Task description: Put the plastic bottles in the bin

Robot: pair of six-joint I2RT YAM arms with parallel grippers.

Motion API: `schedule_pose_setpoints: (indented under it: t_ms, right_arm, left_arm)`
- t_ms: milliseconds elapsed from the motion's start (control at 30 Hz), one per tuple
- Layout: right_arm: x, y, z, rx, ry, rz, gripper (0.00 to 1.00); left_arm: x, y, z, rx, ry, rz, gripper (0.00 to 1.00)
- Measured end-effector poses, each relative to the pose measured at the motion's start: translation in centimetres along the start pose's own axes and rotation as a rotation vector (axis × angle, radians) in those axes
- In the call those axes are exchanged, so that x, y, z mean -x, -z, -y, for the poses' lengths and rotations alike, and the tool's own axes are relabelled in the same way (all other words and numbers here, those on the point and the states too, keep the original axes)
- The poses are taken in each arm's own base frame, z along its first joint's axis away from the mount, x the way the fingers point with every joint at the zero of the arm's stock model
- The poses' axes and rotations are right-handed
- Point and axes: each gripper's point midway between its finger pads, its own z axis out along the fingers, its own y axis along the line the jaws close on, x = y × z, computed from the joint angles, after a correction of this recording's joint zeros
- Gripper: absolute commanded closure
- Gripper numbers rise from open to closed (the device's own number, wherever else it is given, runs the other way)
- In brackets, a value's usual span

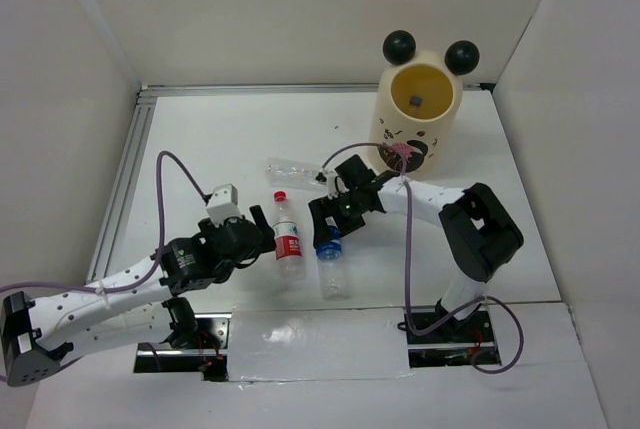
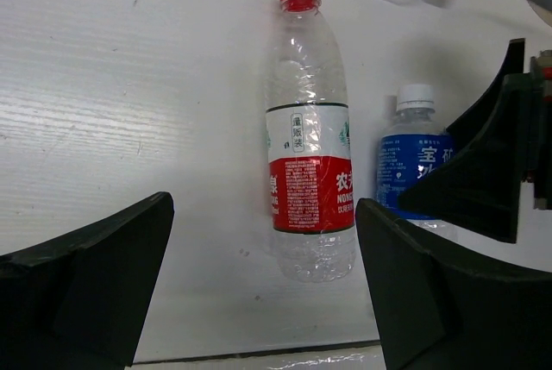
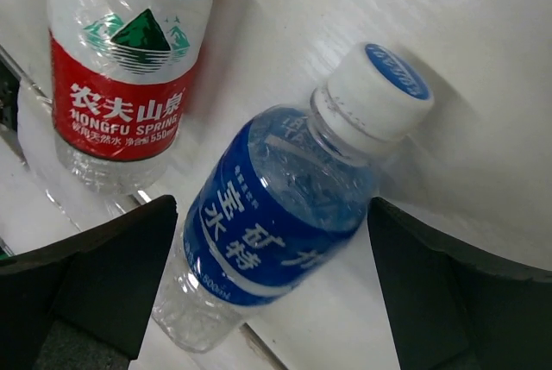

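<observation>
Blue bottle lies flat under the right gripper, which is spread and empty, so centre on the label, sink lower and close gently before lifting toward the bin beyond; the left gripper, likewise spread and empty, faces the red bottle.

Both arms are wearing white shells with black joint housings. The left arm is showing rows of small dark holes along its white link and carrying a white camera box at the wrist. Grey-purple cables are looping along each arm. A green light is glowing on the right arm. The left gripper is showing matte black, wedge-shaped fingers.
</observation>
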Motion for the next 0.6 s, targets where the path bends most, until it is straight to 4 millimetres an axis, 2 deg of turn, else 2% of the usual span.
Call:
schedule_pose_setpoints:
  t_ms: [33, 167, 200, 300, 333, 400, 467, 500, 600]
  right_arm:
    - [-0.3, -0.5, -0.2, -0.003, 0.000, -0.012, 0.03]
    - [-0.8, -2.2, -0.9, -0.025, 0.011, -0.040, 0.20]
    - [-0.6, -2.5, -0.9, -0.031, 0.015, -0.035, 0.31]
    - [0.1, -2.9, -1.1, -0.043, 0.026, -0.027, 0.51]
    - [0.3, -2.8, -1.0, -0.052, 0.034, -0.022, 0.65]
    - [0.9, -2.5, -0.6, -0.073, 0.053, -0.009, 0.79]
    - [1.8, -1.9, 0.0, -0.092, 0.074, 0.004, 0.86]
    - [2.5, -1.4, 0.4, -0.102, 0.089, 0.013, 0.86]
    - [6.3, 1.3, 0.6, -0.102, 0.163, 0.084, 0.89]
  left_arm:
    - [-0.1, 0.0, -0.1, 0.002, 0.000, -0.002, 0.01]
    - [-0.1, 0.1, -0.3, 0.003, 0.006, -0.001, 0.01]
    - [-0.1, 0.1, -0.3, 0.004, 0.010, -0.002, 0.01]
    - [-0.2, 0.1, -0.6, 0.014, 0.012, -0.004, 0.01]
    - [-0.2, 0.1, -0.6, 0.015, 0.011, -0.004, 0.01]
    - [-0.2, 0.1, -0.6, 0.014, 0.012, -0.004, 0.01]
    - [-0.3, 0.0, -0.5, 0.010, 0.016, -0.003, 0.01]
    - [-0.3, 0.0, -0.4, 0.008, 0.017, -0.004, 0.01]
    - [-0.8, -0.6, 0.1, 0.002, 0.016, -0.012, 0.01]
